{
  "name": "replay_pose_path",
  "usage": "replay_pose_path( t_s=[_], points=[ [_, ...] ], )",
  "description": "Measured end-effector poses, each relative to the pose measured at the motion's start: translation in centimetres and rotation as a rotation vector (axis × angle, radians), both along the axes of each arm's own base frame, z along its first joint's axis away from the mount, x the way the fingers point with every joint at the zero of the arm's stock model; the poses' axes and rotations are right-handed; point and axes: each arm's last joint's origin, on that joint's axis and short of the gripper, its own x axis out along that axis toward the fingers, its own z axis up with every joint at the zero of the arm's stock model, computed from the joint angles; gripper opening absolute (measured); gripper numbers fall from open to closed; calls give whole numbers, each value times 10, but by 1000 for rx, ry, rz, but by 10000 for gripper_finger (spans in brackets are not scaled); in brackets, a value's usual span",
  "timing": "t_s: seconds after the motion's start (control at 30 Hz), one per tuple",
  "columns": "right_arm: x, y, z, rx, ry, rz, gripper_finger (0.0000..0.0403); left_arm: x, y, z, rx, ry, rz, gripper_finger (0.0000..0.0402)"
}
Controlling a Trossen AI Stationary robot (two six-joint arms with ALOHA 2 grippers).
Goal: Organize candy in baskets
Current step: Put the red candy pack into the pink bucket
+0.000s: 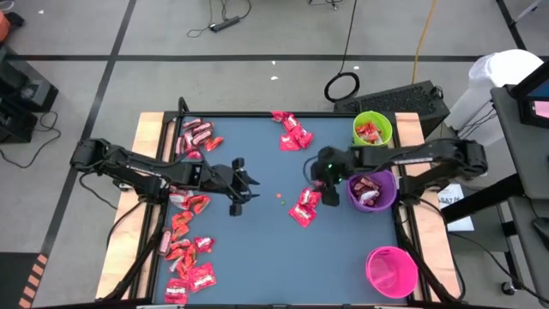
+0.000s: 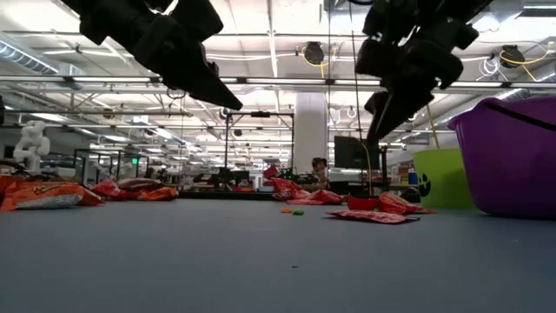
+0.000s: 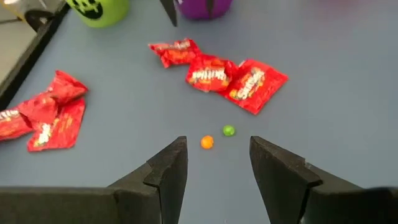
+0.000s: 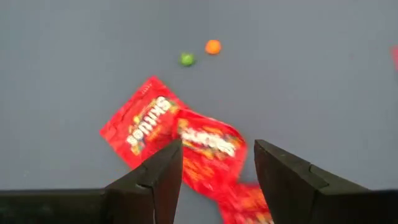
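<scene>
1. Two grippers up off the table, both with jaws spread, nothing between them.
2. Left gripper (image 1: 243, 184) hangs left of table centre, fingers (image 3: 166, 171) apart; orange dot (image 3: 207, 142) and green dot (image 3: 229, 130) lie just ahead of it.
3. Right gripper (image 1: 322, 182) hangs beside the purple basket (image 1: 374, 191), fingers (image 4: 163, 171) apart, above a small cluster of red candy packs (image 1: 304, 206) on the mat.
4. Purple basket holds some dark candy packs; lime green basket (image 1: 372, 129) at the far right edge holds red ones; pink basket (image 1: 392, 271) stands near the right front corner, well apart from the others.
5. More candy: pile near far edge centre (image 1: 292, 131), pile at far left corner (image 1: 196, 136), long scatter down the left side (image 1: 185, 251).
6. Table (image 1: 257, 275) has a dark blue-grey surface.
</scene>
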Motion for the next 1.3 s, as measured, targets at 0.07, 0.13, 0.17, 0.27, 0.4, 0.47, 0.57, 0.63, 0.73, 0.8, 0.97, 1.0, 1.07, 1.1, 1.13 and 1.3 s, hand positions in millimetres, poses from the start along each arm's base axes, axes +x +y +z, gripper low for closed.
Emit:
replay_pose_path(
  t_s=[0.07, 0.13, 0.17, 0.27, 0.4, 0.47, 0.57, 0.63, 0.73, 0.8, 0.97, 1.0, 1.07, 1.1, 1.13, 1.3],
  points=[
    [7, 6, -11, 0, 31, 19, 187, 0, 0, -1, 0, 5, 1, 180],
    [12, 9, -24, 4, 87, -5, 189, 1, 0, -1, 0, -1, 3, 180],
    [14, 9, -32, 2, 120, -28, 192, 1, 0, -2, 1, 7, 2, 180],
    [18, 9, -49, 0, 193, -54, 209, 1, 0, -2, 1, 4, 1, 180],
    [22, 10, -66, 30, 247, -39, 239, 1, 0, -2, 2, 6, 2, 180],
    [25, 10, -72, 45, 254, -39, 251, 1, 0, -2, 2, 6, 3, 180],
    [29, 10, -77, 42, 244, 4, 259, 1, 0, -3, 7, 12, 0, 180],
    [30, 10, -79, 20, 244, 12, 255, 1, 1, -2, 9, 9, 1, 180],
    [30, 10, -79, 15, 241, 18, 226, 1, 1, -2, 9, 7, 2, 180],
    [29, 9, -78, 11, 236, 22, 192, 1, 1, -2, 5, 7, 4, 180],
    [27, 10, -71, 9, 222, 26, 97, 1, 1, -2, 10, 5, 1, 180],
    [27, 10, -70, 9, 217, 27, 81, 1, 1, -2, 10, 6, 1, 180],
    [26, 10, -64, 18, 195, 31, 54, 1, 1, -2, 13, 6, -1, 180],
    [25, 10, -60, 22, 182, 25, 43, 1, 1, -2, 26, 7, -9, 180],
    [23, 11, -55, 25, 172, 20, 37, 1, 1, -2, 28, 6, -11, 180],
    [10, 17, -23, 52, 160, -5, 29, 1, 1, -2, 27, 6, -10, 180]
  ],
)
